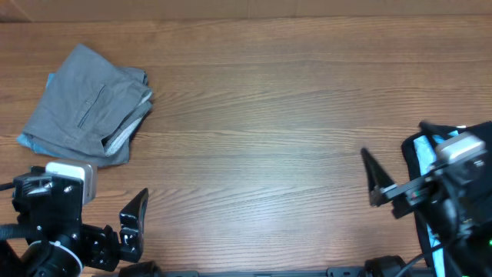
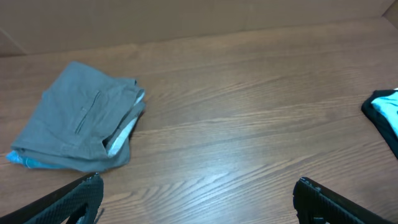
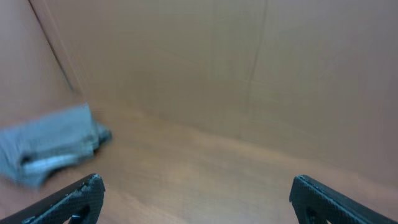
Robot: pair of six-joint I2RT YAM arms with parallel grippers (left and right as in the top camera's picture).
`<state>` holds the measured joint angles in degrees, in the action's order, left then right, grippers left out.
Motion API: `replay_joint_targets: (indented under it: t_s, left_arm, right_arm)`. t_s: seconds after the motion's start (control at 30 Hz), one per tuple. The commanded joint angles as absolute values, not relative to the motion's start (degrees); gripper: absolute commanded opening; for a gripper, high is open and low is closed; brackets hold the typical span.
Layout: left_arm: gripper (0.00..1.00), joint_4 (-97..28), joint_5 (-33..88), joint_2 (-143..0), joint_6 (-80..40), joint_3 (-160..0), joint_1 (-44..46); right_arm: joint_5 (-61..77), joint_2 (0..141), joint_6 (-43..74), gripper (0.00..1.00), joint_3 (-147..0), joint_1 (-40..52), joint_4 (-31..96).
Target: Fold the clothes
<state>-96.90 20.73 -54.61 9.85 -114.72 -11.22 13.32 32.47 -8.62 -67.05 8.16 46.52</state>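
Note:
The grey shorts [image 1: 88,104] lie folded in a compact bundle at the far left of the table, slit back pocket up and paler inner waistband showing at the right edge. They also show in the left wrist view [image 2: 81,118] and, blurred, in the right wrist view [image 3: 53,146]. My left gripper [image 1: 132,219] is open and empty near the front left edge, well short of the shorts [image 2: 199,199]. My right gripper [image 1: 384,181] is open and empty at the right side, far from the shorts [image 3: 196,196].
A thin strip of light-blue cloth [image 1: 24,141] pokes out under the shorts' lower left edge. Black and light-blue garments [image 1: 442,146] lie at the right edge beneath the right arm, also in the left wrist view [image 2: 385,112]. A cardboard wall [image 3: 249,74] backs the table.

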Motion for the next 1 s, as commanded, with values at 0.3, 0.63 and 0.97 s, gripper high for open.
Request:
replay_joint_targets:
  t_s: [0.3,0.63,0.97]
  left_arm:
    - [1.00,-96.8,20.5,-54.7,9.6,-114.5,-10.7]
    - [1.00,-96.8,20.5,-54.7,9.6,-114.5,-10.7]
    - [1.00,-96.8,20.5,-54.7,9.6,-114.5,-10.7]
  right_arm:
    - [15.1,7.4,-5.0,1.00,-27.4,7.2,31.3]
    - [17.3,0.2,-2.5,1.00,-8.0,6.7,20.2]
    - [18.1,0.2,-2.5,1.00,-4.9,6.7,15.3]
